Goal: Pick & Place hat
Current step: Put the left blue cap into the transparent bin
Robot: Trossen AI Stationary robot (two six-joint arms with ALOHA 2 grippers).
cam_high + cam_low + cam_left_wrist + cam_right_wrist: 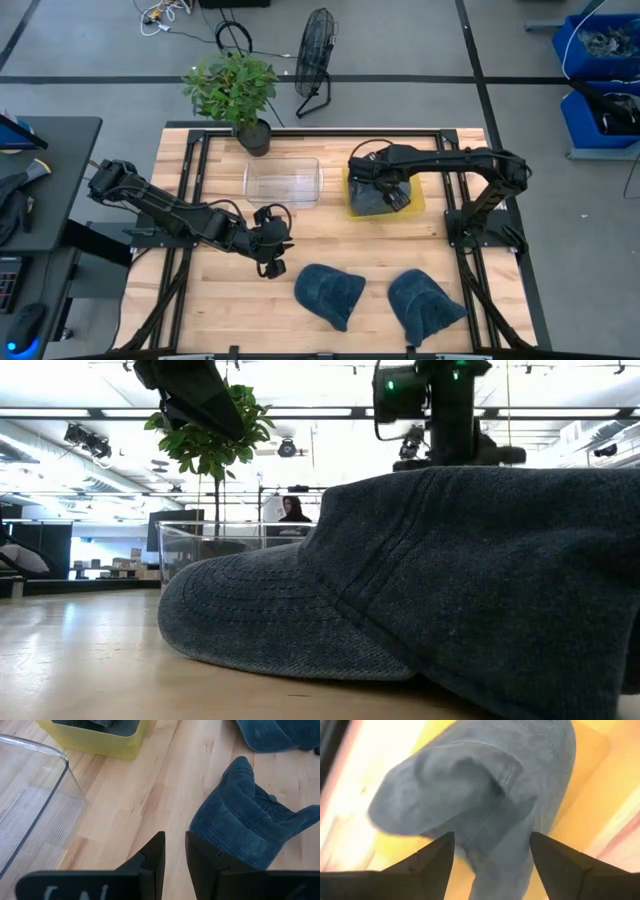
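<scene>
right gripper [492,852]: my fingers stand spread over a grey-blue hat [485,795] lying in the yellow tray [418,205]; nothing held.
left gripper [175,860]: my fingers nearly together, empty, just beside the nearer denim hat [250,825].
other hat [425,303]: on the table [330,225], near its front edge.
clear bin [283,182]: empty, beside the tray.
step: judged release at tray.
next: lift right arm clear; left must open wider, then close on the hat's edge.

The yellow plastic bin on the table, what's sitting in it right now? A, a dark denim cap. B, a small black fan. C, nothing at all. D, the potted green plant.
A: in the high view the yellow plastic bin holds a dark denim cap under the right gripper, whose wrist view shows that cap between open fingers against the yellow.
</scene>
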